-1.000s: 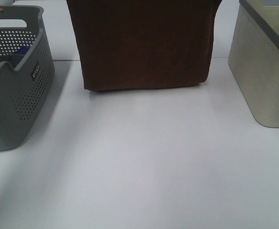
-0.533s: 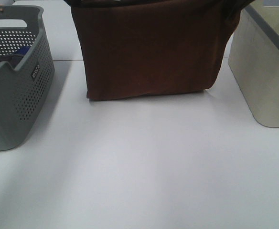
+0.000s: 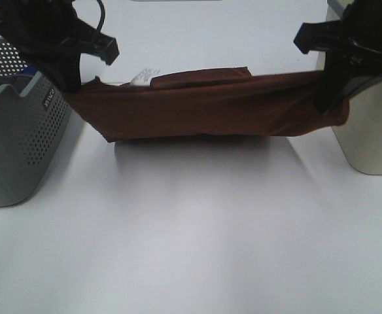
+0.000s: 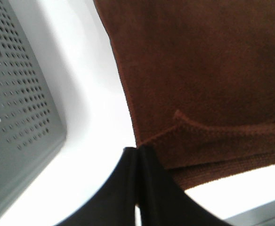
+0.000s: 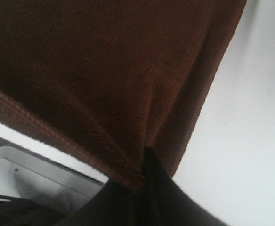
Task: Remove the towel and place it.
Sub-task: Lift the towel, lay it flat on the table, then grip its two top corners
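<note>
Left wrist: towel (image 4: 198,70) edge within frame

The flat, smooth white table (image 3: 197,235) fills the scene. At its left edge stands a grey perforated plastic basket (image 3: 21,144). At the far right stands a pale beige, smooth-walled plastic bin (image 3: 367,137). Between them, towards the far side, a dark reddish-brown terry towel (image 3: 204,108) sags low over the surface, with a soft shadow under it. Whether it touches the table cannot be told.

Reddish-brown towel (image 3: 204,108), grey perforated basket (image 3: 14,150)
</note>
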Controlling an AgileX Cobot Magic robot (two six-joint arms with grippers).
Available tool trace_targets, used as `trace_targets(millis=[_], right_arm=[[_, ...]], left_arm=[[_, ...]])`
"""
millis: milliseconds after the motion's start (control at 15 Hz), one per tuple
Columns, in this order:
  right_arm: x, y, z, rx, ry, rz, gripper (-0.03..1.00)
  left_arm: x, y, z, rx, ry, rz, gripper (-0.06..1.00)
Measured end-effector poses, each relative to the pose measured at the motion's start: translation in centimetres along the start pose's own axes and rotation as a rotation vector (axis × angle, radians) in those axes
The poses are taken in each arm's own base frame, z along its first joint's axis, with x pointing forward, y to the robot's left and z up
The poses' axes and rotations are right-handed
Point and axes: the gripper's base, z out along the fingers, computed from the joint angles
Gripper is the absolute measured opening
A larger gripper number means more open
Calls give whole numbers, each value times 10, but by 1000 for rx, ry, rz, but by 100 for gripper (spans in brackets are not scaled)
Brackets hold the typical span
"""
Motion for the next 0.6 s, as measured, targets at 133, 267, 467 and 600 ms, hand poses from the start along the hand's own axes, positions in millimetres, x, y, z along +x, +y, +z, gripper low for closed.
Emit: trace_targets(millis=[133,267,467,600], right_arm=[[32,-1,7,-5,56,13,0],[64,0,11,-17,95,25,0],[112,5,14,-69,121,56,0],[140,7,20,-99,142,75,0]], left_arm=[[30,-18,0,19,25,21,0],[62,-36,5,31,69,46,0],[108,-60,14,35,145,66,0],[134,-73,19,31,189,72,0]])
